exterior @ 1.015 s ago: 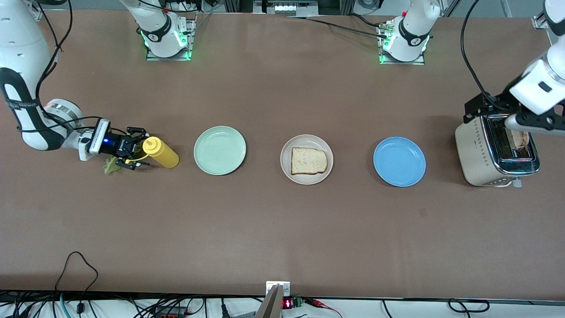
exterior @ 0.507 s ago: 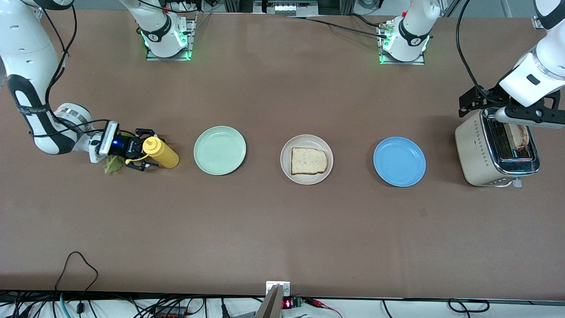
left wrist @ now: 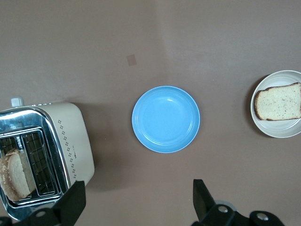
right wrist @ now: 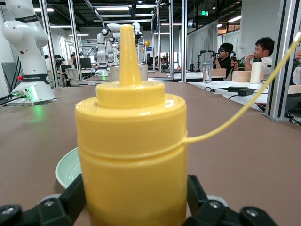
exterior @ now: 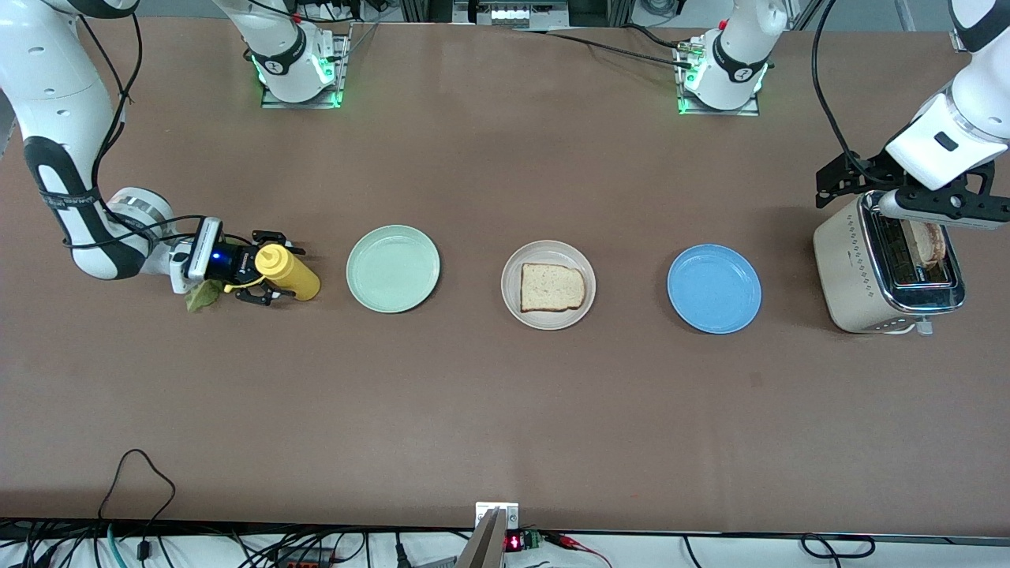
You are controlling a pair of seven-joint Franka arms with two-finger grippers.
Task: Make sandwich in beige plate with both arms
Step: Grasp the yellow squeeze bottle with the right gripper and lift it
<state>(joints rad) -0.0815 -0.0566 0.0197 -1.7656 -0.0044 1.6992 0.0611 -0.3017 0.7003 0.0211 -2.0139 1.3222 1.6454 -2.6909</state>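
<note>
One bread slice [exterior: 552, 286] lies in the beige plate [exterior: 548, 254] at the table's middle. A second slice [exterior: 927, 243] stands in the toaster [exterior: 856, 268] at the left arm's end. The green lettuce leaf [exterior: 202, 296] lies on the table under the right wrist. My right gripper [exterior: 272, 267] lies low and level, starting to close on the yellow squeeze bottle [exterior: 288, 271], a finger to each side [right wrist: 134, 207]. My left gripper [exterior: 848, 177] hangs open and empty beside the toaster [left wrist: 70, 136], over bare table [left wrist: 138, 207].
A mint-green plate [exterior: 393, 268] sits next to the bottle, toward the middle. A blue plate [exterior: 714, 288] lies between the beige plate and the toaster. Cables run along the table's edge nearest the camera.
My right gripper slid forward along the bottle, covering more of the lettuce, and its fingers began to close in on it. My left gripper drifted slightly away from the toaster top.
</note>
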